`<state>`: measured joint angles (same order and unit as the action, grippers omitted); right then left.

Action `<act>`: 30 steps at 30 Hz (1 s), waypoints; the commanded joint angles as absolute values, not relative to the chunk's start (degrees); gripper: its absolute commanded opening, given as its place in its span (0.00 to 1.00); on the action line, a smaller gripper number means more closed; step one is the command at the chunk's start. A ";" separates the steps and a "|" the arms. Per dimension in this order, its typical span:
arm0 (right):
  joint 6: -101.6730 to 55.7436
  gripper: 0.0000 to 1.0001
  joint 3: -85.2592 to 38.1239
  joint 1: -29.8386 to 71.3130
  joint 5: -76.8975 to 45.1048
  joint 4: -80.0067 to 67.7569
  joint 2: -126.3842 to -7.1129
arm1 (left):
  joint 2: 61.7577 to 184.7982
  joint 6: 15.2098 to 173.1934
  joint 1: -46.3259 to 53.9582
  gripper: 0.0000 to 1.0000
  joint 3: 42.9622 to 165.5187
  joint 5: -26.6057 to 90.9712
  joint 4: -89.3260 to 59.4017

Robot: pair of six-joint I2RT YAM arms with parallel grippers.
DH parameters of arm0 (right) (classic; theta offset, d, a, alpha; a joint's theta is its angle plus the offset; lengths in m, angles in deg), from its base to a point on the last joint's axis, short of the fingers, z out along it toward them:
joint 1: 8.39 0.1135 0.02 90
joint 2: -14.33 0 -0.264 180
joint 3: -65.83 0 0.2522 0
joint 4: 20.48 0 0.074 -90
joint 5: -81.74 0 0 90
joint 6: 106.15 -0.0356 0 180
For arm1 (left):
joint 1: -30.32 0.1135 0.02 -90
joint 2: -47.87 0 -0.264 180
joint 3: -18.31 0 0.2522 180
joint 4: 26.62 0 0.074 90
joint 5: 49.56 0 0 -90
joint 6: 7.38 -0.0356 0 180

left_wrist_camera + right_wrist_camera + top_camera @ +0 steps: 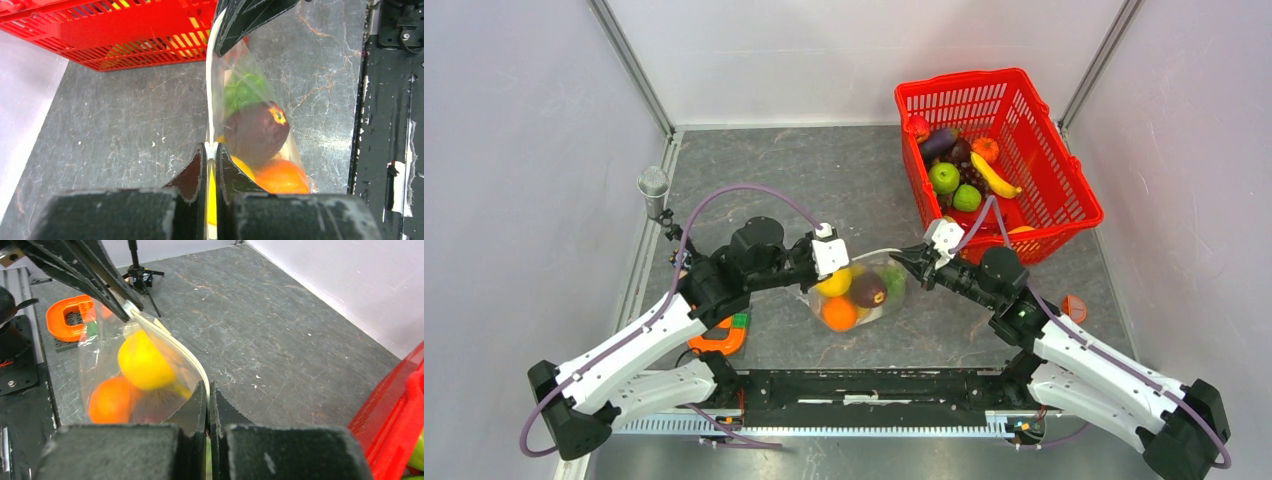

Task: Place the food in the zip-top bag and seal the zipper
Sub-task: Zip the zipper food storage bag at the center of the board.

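Left tool (211,148) pinches whitish zipper (208,90); clear bag (241,62) holds glossy fruit (255,132).

Grey marbled tabletop (824,170), pale walls (524,150)

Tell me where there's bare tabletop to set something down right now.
The widest bare patch is the far tabletop between the grey cylinder and the red basket. A narrower strip lies between the bag and the black rail. Crowded: the middle around the held bag, and the full basket.
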<state>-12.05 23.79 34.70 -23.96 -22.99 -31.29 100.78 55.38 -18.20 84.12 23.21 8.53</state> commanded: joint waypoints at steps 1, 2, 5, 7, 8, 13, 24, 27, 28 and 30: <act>-13.40 0.00 24.20 34.18 -15.10 -26.43 -29.62 | 97.40 54.87 -17.76 0.02 83.62 27.44 10.05; -13.51 0.00 24.16 34.20 -14.33 -26.43 -29.55 | 96.93 55.00 -17.76 0.02 83.30 27.96 9.84; -14.20 0.00 24.07 34.15 -12.51 -26.31 -29.26 | 95.47 55.28 -17.76 0.02 82.47 31.19 9.55; -14.54 0.00 23.99 34.11 -13.17 -26.42 -29.19 | 95.06 55.28 -17.76 0.02 82.26 32.82 9.88; -14.54 0.00 23.82 34.15 -14.63 -26.20 -29.45 | 94.90 55.26 -17.76 0.02 82.34 32.99 10.07; -12.01 0.15 20.62 34.15 -27.19 -22.58 -32.02 | 95.02 55.93 -17.76 0.02 82.04 29.40 8.03; 0.72 0.80 2.93 34.32 -36.81 -2.15 -42.96 | 96.83 56.92 -17.76 0.02 82.26 24.17 6.94; 2.84 0.81 0.39 34.97 -39.72 0.65 -46.33 | 96.62 57.39 -17.78 0.02 81.74 22.94 5.95; 3.66 0.81 -0.14 35.22 -40.24 1.18 -47.24 | 96.65 57.56 -17.83 0.02 81.58 22.55 5.67; 4.91 0.80 -0.69 35.85 -41.14 1.84 -48.62 | 96.56 57.71 -17.80 0.02 81.27 22.07 5.10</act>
<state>0.41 1.87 34.79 -36.94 -3.23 -46.20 97.00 55.81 -17.93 81.85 25.07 9.34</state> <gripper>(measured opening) 0.807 0.061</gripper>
